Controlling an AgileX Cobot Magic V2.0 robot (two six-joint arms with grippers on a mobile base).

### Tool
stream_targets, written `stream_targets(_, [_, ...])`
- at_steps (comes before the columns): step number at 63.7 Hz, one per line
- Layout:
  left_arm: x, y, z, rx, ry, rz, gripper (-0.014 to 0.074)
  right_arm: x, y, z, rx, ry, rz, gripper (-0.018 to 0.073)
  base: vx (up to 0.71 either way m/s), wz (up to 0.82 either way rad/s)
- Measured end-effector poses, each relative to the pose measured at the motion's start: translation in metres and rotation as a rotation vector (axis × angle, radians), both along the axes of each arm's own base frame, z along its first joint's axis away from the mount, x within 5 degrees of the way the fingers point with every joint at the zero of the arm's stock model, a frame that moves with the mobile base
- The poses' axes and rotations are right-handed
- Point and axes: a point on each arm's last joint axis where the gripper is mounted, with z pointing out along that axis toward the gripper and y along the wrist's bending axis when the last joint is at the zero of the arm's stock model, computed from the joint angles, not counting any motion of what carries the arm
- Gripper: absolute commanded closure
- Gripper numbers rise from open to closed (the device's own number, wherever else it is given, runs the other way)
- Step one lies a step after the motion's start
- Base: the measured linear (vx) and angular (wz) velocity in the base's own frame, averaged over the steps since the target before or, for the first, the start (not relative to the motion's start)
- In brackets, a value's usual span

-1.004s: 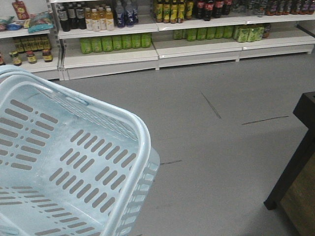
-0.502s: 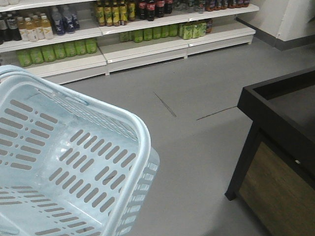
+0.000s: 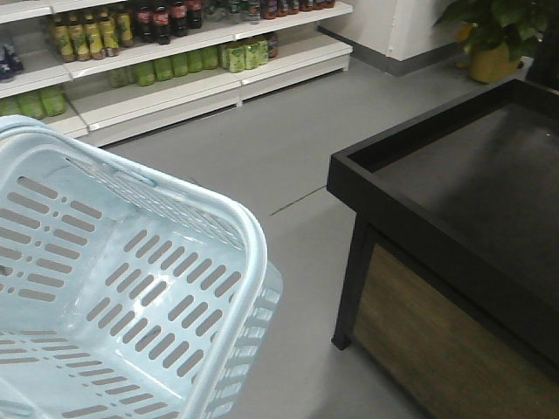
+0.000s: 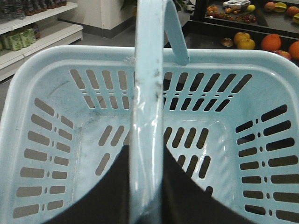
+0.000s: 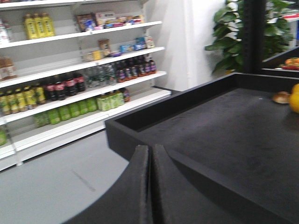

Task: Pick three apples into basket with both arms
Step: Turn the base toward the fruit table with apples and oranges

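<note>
Left wrist view, pale blue slotted basket (image 4: 84, 58), left fingers (image 4: 103, 191) clamped on its handle (image 4: 148, 70), right fingers (image 5: 135, 186) pressed together

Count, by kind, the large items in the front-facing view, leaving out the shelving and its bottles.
basket: 1
black display table: 1
potted plant: 1
Total: 3

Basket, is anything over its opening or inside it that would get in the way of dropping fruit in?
Only its own handle, gripped by the left tool, crosses the middle of the opening. The basket looks empty, with open space either side of the handle.
</note>
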Motion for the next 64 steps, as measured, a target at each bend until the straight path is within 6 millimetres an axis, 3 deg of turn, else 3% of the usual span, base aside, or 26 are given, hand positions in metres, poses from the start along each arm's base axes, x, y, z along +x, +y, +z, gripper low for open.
stream_targets(64, [0.0, 0.0, 0.0, 0.0, 0.0, 0.0, 0.0602, 0.0, 0.0, 0.0, 0.0, 0.0, 0.0, 0.0564, 0.1, -0.43])
